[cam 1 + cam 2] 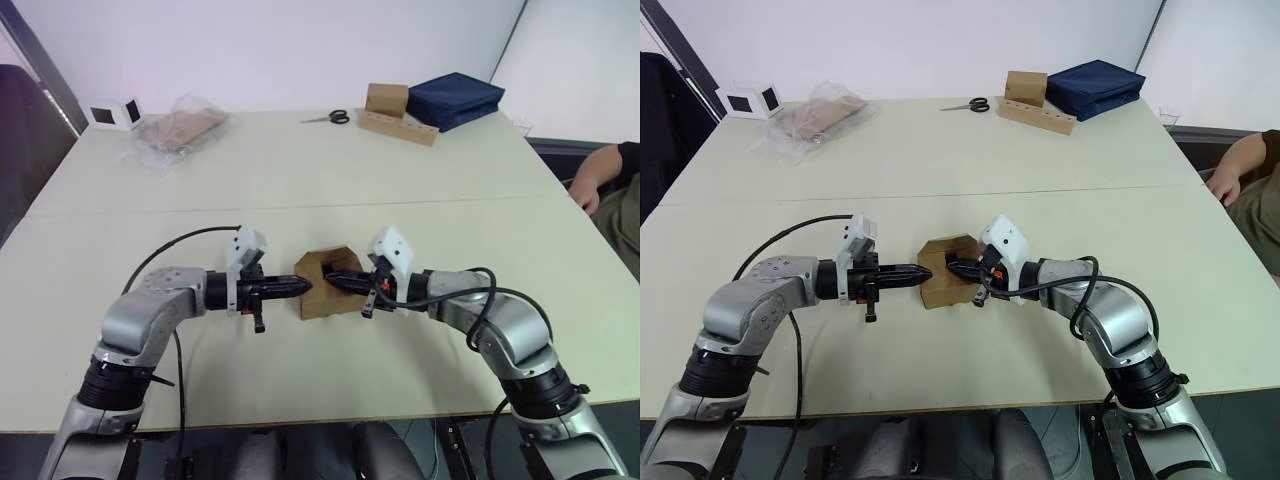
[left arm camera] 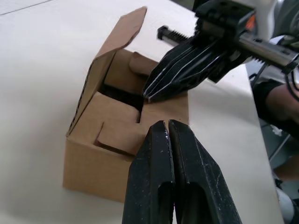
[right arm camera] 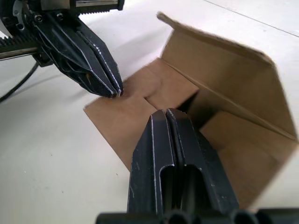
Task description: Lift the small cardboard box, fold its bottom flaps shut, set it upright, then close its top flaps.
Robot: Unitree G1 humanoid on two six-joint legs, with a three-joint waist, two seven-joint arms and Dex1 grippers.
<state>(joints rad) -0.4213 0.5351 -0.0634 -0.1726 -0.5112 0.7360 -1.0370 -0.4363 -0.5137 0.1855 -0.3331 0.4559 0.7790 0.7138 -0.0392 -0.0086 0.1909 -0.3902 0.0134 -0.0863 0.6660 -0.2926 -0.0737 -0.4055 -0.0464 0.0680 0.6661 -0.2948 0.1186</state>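
1. Starting at our left, we see the left gripper (image 1: pixel 300 286) clenched, its two fingers pressed together with nothing between them, the tips resting on a folded flap of the small cardboard box (image 1: pixel 322 296).
2. We find the box on the desk (image 1: pixel 300 190) well back from its front edge, between the two grippers, with some flaps folded inward and one flap standing up on the far side.
3. On the right, the right gripper (image 1: pixel 335 282) is likewise clenched and empty, its tips at the box's flaps, facing the left one.
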